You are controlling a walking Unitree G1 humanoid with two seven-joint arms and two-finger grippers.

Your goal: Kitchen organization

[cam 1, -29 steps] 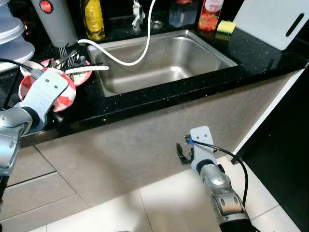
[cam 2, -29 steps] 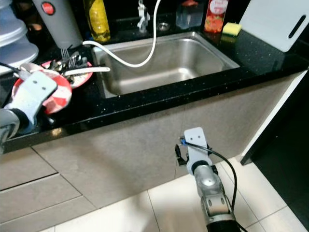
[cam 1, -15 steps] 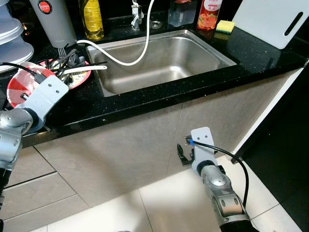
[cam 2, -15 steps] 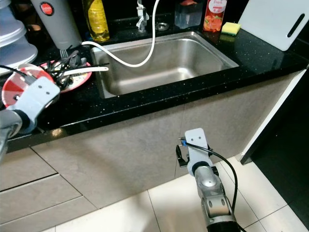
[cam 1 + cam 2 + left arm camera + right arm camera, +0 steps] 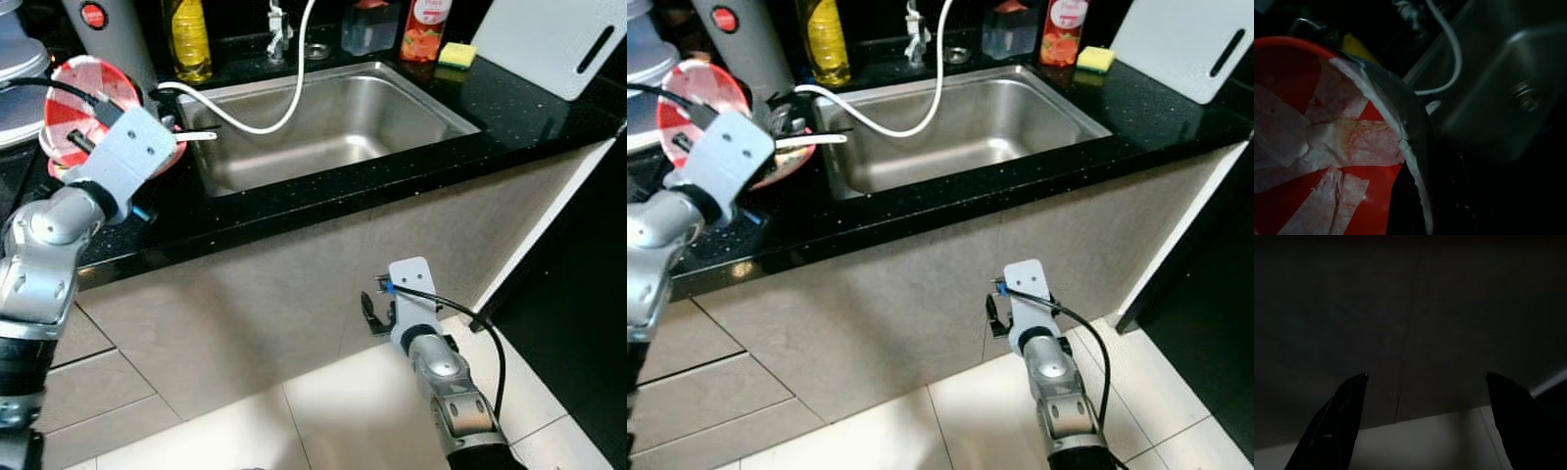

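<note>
left gripper [image 5: 78, 137] clamped on red-and-white bowl [image 5: 80, 98], fingers hidden behind wrist, bowl tilted above counter [image 5: 323, 181] left of sink [image 5: 333, 122] | right gripper [image 5: 1422, 396] wide apart, empty, low by cabinet | cutlery [image 5: 171, 127] partly hidden

We are looking at a domestic kitchen. A stainless steel sink [image 5: 333, 127] is sitting recessed in a black speckled countertop [image 5: 294, 201], with a white hose [image 5: 294, 83] trailing into the basin. Behind the sink, a yellow bottle [image 5: 188, 39], a red-labelled bottle [image 5: 427, 24] and a yellow sponge [image 5: 458, 54] are standing along the back edge, and a white cutting board [image 5: 554, 44] is leaning at the right. Grey cabinet fronts [image 5: 245, 313] are running below the counter, and pale floor tiles [image 5: 323, 411] are lying beneath them.
</note>
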